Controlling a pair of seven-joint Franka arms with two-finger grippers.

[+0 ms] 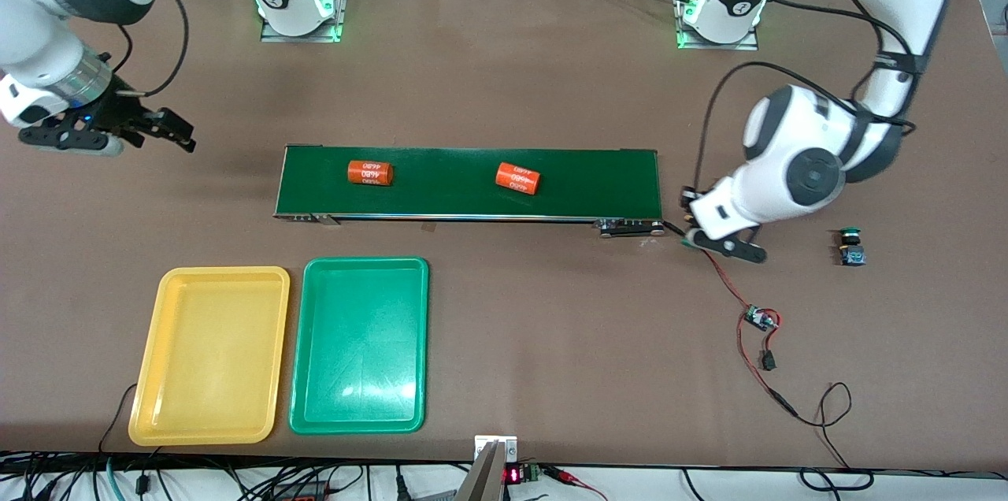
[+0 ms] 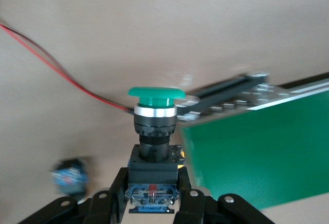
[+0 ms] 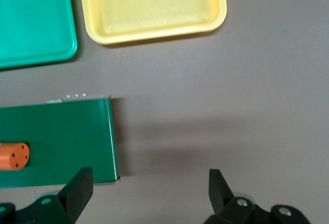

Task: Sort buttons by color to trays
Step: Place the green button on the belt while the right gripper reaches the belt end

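My left gripper (image 2: 153, 182) is shut on the black body of a green-capped button (image 2: 156, 94), which stands upright between the fingers. In the front view this gripper (image 1: 701, 239) is low beside the conveyor's end toward the left arm. A second green button (image 1: 849, 246) stands on the table closer to the left arm's end. The yellow tray (image 1: 209, 355) and green tray (image 1: 360, 343) lie side by side, nearer the front camera than the conveyor, both empty. My right gripper (image 1: 185, 135) hangs open and empty over bare table off the conveyor's other end (image 3: 149, 188).
The dark-green conveyor (image 1: 468, 182) carries two orange cylinders (image 1: 370, 172) (image 1: 518, 178). A red-black wire (image 1: 756, 371) with a small circuit board (image 1: 760, 319) trails over the table near the left gripper. The right wrist view shows the yellow tray (image 3: 154, 3) and green tray (image 3: 31, 18).
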